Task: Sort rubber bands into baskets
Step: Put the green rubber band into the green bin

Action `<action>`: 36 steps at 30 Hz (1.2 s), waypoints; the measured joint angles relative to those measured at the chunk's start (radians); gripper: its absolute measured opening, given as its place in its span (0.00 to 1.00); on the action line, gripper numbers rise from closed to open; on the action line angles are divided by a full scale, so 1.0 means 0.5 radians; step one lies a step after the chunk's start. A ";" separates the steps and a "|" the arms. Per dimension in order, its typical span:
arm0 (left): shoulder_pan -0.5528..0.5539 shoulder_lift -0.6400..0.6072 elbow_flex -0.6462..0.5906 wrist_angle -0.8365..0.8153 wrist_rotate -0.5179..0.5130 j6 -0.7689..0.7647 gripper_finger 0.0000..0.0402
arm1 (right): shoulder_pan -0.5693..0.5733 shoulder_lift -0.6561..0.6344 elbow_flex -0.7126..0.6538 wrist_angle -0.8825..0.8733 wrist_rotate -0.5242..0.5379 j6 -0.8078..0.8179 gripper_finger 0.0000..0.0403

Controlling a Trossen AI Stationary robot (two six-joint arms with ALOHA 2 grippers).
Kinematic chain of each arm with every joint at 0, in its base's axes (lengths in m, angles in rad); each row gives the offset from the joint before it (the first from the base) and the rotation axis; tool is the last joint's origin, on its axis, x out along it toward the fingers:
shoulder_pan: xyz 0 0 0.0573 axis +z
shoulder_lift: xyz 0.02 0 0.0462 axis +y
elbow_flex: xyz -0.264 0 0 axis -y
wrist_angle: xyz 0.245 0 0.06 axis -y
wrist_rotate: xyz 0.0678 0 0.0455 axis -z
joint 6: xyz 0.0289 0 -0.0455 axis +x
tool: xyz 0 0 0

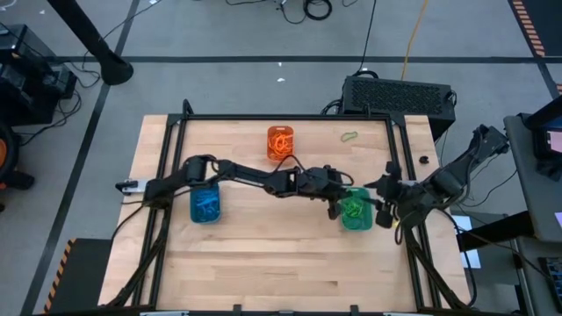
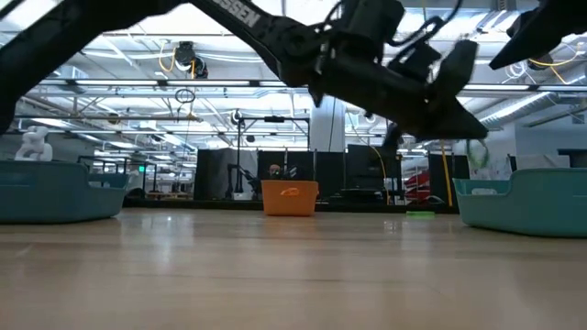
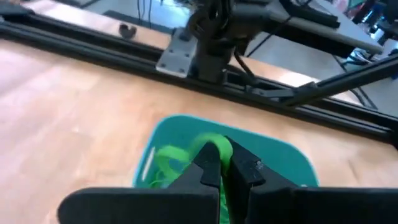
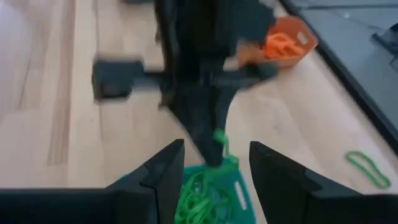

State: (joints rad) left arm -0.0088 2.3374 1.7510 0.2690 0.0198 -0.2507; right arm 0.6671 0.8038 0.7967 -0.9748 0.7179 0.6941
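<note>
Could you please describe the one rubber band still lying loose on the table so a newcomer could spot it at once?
Start at the orange basket near the table's far edge. To its right, on bare wood toward the far right corner, lies a loose green rubber band. Every other band visible sits inside a basket or is held in the left gripper.

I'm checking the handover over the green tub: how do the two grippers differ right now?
The left gripper is shut on a green rubber band; the right gripper stands open and holds nothing. The left is tilted steeply over the green basket; the right sits at its edge. Both point at that basket.
</note>
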 joint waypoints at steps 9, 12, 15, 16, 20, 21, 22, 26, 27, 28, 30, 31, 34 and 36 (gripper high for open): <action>-0.001 0.272 0.295 -0.170 0.108 -0.162 0.00 | -0.095 -0.118 0.000 -0.009 0.351 0.151 0.43; 0.000 0.269 0.297 -0.241 0.107 -0.168 0.01 | -0.210 -0.142 0.000 -0.016 0.384 0.229 0.43; 0.000 0.266 0.299 -0.255 0.119 -0.167 0.06 | -0.374 -0.181 0.000 -0.055 0.386 0.229 0.43; 0.000 0.266 0.299 -0.257 0.132 -0.163 0.08 | -0.444 -0.198 0.000 -0.074 0.386 0.224 0.43; -0.001 0.266 0.299 -0.258 0.162 -0.136 0.19 | -0.737 -0.284 0.000 -0.100 0.387 0.118 0.43; -0.003 0.266 0.299 -0.259 0.164 -0.109 0.22 | -0.805 -0.302 0.000 -0.090 0.387 0.073 0.43; -0.005 0.266 0.299 -0.260 0.165 -0.083 0.25 | -0.871 -0.319 0.000 -0.073 0.387 0.024 0.43; -0.012 0.260 0.315 -0.325 0.175 -0.037 0.37 | -1.149 -0.348 0.000 0.071 0.259 -0.209 0.43; -0.013 0.260 0.342 -0.403 0.176 -0.005 0.39 | -1.222 -0.346 0.001 0.131 0.183 -0.272 0.43; -0.014 0.260 0.384 -0.500 0.175 0.040 0.42 | -1.294 -0.338 0.001 0.181 0.094 -0.336 0.43; -0.019 0.260 0.475 -0.688 0.151 0.119 0.46 | -1.437 -0.300 0.001 0.271 -0.070 -0.446 0.43; -0.024 0.260 0.533 -0.779 0.131 0.155 0.47 | -1.508 -0.279 0.001 0.321 -0.128 -0.494 0.43; -0.026 0.256 0.710 -1.080 0.103 0.264 0.50 | -1.740 -0.191 0.001 0.445 -0.257 -0.634 0.43; -0.028 0.255 0.830 -1.292 0.028 0.326 0.50 | -1.916 -0.120 0.001 0.513 -0.384 -0.707 0.43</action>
State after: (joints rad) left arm -0.0229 2.4647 2.1659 -0.3769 0.0339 -0.0876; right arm -0.2911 0.7437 0.7971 -0.7180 0.5259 0.3404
